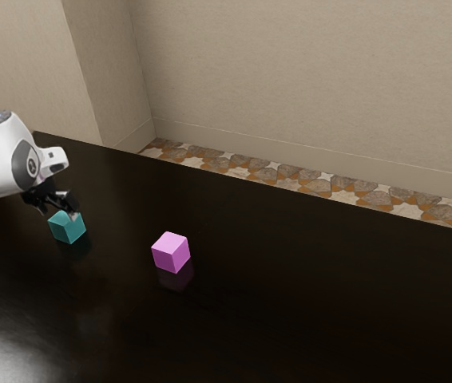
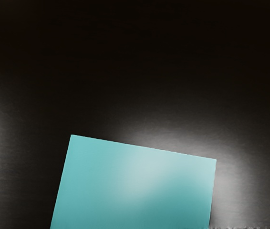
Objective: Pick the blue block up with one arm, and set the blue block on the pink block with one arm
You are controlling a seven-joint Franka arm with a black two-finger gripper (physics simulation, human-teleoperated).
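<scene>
Two blocks matter here, and the first is the blue block (image 1: pixel 67 227), more teal than blue on my screen, toward the exterior view's left on the dark glossy table (image 1: pixel 306 295). In the wrist view the blue block (image 2: pixel 135 188) lies directly under the hand, its flat top skewed against the frame. The gripper (image 1: pixel 60 206) is right down at the block's upper edge, at the end of the white arm (image 1: pixel 2 163). From this angle I cannot tell whether it has closed on the block or merely sits over it, nor whether the block rests on the table or hangs just clear. The pink block (image 1: pixel 170 251) stands well apart, to the blue block's right in the exterior view and a little nearer the camera, with nothing between the two.

I judge this to be the final approach, just before the grasp. To do it well I want a hold on two opposite flat faces, centred and not on the corners, so I would check that skew first. Then raise it straight up, higher than the pink block's top, before any sideways travel, and watch for the block slipping or tilting in the hold
</scene>
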